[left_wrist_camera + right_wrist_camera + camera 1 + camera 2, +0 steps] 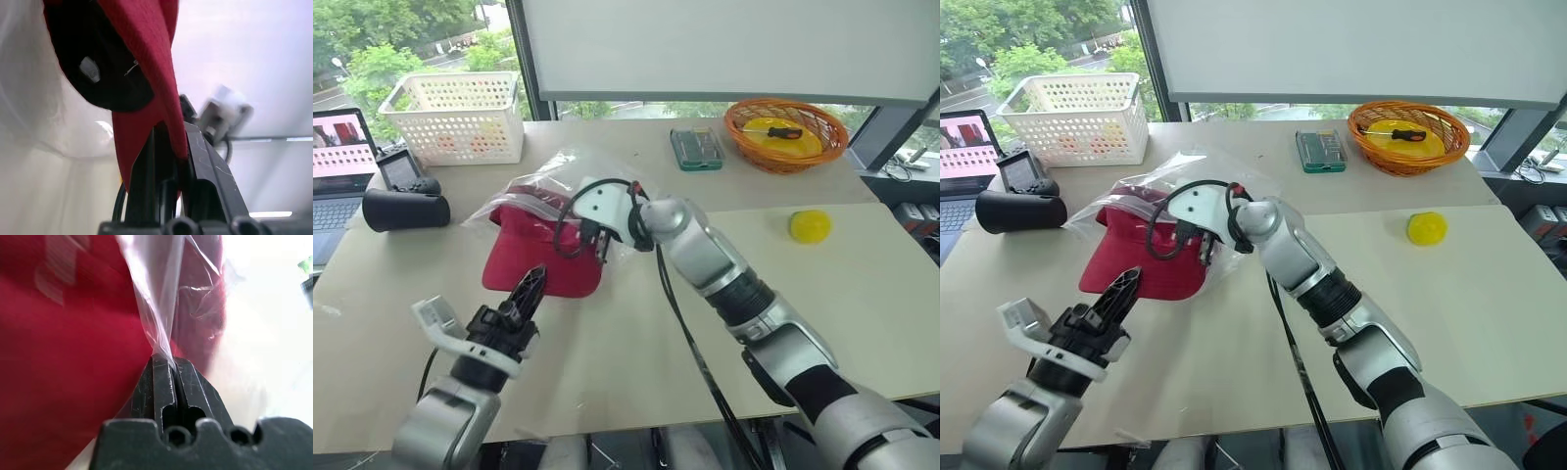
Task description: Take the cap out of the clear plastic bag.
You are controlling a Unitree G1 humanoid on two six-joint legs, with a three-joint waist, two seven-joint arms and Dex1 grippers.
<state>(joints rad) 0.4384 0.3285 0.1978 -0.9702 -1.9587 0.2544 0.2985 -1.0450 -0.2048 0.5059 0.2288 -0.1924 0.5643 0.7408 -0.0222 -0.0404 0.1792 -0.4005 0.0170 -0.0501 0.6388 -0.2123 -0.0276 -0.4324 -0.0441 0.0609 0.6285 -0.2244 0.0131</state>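
The dark red cap (536,262) is held up above the table, left of the middle, its crown still under the clear plastic bag (544,188) and its brim sticking out toward me. My left gripper (534,278) is shut on the brim's near edge; the left wrist view shows the red fabric (146,63) clamped between the black fingers (200,156). My right gripper (1203,251) reaches in from the right and is shut on the bag; in the right wrist view a fold of clear film (157,308) is pinched at the fingertips (188,374), with the cap (63,382) behind it.
A white perforated basket (460,117) stands at the back left, with a laptop (340,166), a small controller (406,173) and a black cylinder (406,210) nearby. At the back right are a green case (696,149) and an orange basket (822,147). A yellow ball (810,226) lies to the right.
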